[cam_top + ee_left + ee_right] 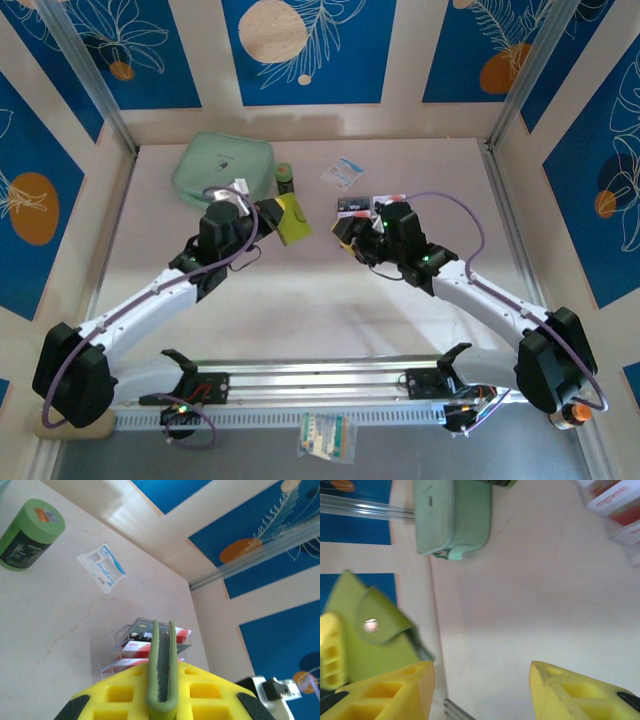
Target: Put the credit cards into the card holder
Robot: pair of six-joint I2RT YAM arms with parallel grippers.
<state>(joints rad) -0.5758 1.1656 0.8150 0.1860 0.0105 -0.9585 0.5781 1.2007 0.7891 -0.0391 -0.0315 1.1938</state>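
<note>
Olive-green card holder is sitting clamped edge-on in your left gripper, roughly 9 o'clock of the credit cards in their clear stand, I'm guessing so your right gripper, hanging partly open and empty, is getting a steady pocket to feed.

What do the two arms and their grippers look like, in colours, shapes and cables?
Both arms have white links and black joint housings: the left arm, the right arm. A purple cable runs along each. The right gripper has chunky yellow fingers with square hollows; the left gripper looks the same, with black corner patches.
</note>
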